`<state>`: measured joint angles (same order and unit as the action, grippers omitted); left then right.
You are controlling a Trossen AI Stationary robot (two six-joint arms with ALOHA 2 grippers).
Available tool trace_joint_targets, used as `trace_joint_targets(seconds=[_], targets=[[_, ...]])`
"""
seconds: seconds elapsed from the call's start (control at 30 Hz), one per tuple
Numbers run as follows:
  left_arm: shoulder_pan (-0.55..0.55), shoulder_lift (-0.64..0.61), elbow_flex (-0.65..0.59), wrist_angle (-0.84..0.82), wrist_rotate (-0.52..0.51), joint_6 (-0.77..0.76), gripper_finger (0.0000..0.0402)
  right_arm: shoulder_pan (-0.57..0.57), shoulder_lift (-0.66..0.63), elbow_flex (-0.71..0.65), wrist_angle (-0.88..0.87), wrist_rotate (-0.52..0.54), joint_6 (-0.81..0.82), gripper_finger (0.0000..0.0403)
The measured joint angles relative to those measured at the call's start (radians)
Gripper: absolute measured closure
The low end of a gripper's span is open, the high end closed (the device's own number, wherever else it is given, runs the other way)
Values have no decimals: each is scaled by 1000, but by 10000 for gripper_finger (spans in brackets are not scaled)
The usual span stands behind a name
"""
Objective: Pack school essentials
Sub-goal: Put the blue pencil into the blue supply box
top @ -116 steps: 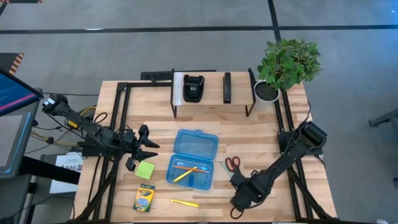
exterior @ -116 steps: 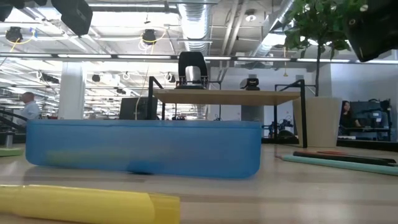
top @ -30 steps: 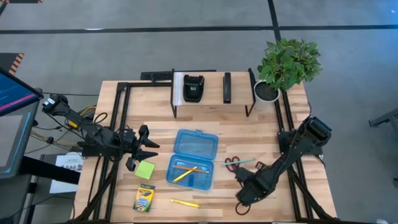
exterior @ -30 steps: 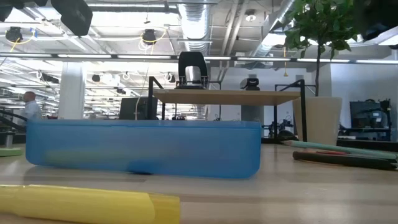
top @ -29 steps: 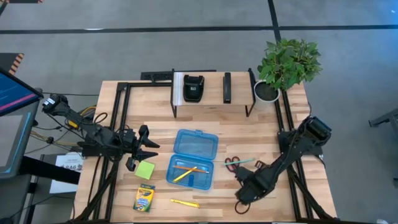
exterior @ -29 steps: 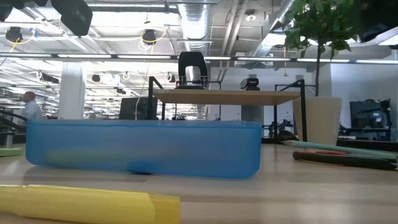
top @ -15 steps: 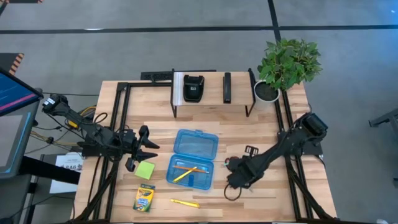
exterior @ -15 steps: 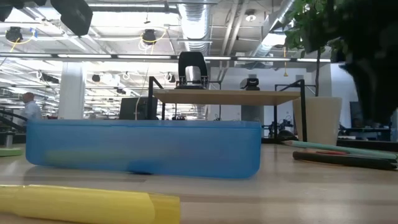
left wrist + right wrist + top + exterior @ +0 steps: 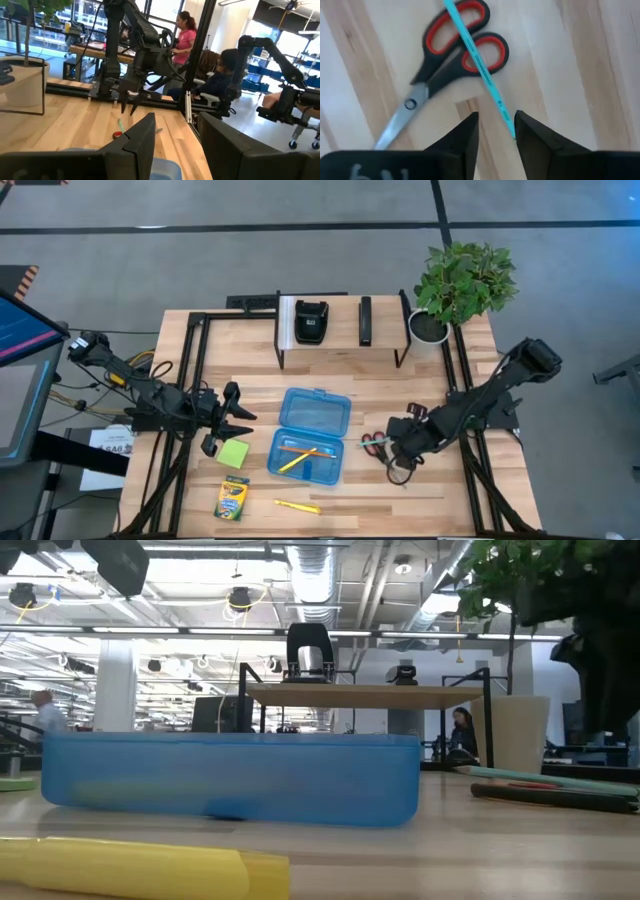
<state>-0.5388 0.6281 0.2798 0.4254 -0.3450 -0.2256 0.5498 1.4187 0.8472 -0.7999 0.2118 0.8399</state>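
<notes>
Lettering on the crayon box (image 9: 232, 498) could be seen as green and yellow print from above, and the word Crayola was legible; the dark print along the teal pen (image 9: 479, 67) in the right wrist view was too small to read.

The right gripper (image 9: 402, 448) hung over the right side of the table (image 9: 420, 380), its fingers (image 9: 461, 137) apart with a clear gap and nothing between them. Just beyond them, the pen lay across the red handles of the scissors (image 9: 451, 55), touching them — a crossing only that wrist view showed plainly. From above, the pair read as a small red and teal mark (image 9: 376, 441) just right of the translucent blue case (image 9: 311, 434).

The left gripper (image 9: 232, 420) waited at the table's left, its fingers spread and empty, next to the green sticky-note pad (image 9: 234, 453). The crayon box lay nearer than the pad, and the yellow highlighter (image 9: 297, 506) lay to its right at the near edge. Yellow and orange pencils (image 9: 297, 455) and a blue eraser (image 9: 308, 471) sat inside the open case.

The low view alone showed the case's wall (image 9: 230, 778) side-on with the highlighter (image 9: 140, 867) in front, and the black rack (image 9: 365, 695) behind. The left wrist view caught two people (image 9: 200, 60) beyond the table.
</notes>
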Motion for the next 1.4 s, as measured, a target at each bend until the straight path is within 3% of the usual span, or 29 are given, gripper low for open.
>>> trace_joint_targets(seconds=[0.33, 0.57, 0.93, 1.23, 1.4], targets=[[0, 0, 0, 0, 0, -13, 264, -8, 92, -12, 32, 1, -124, 172], [0, 0, 0, -1, -1, -5, 264, -49, 162, -12, 41, -3, -184, 166], [0, 0, 0, -1, -1, -6, 264, -166, 177, -12, 104, -112, -315, 201], [0, 0, 0, -1, 9, -16, 264, -206, 271, -5, 131, -183, -377, 262], [0, 0, 0, -1, 8, -10, 264, -205, 270, -6, 138, -191, -377, 329]])
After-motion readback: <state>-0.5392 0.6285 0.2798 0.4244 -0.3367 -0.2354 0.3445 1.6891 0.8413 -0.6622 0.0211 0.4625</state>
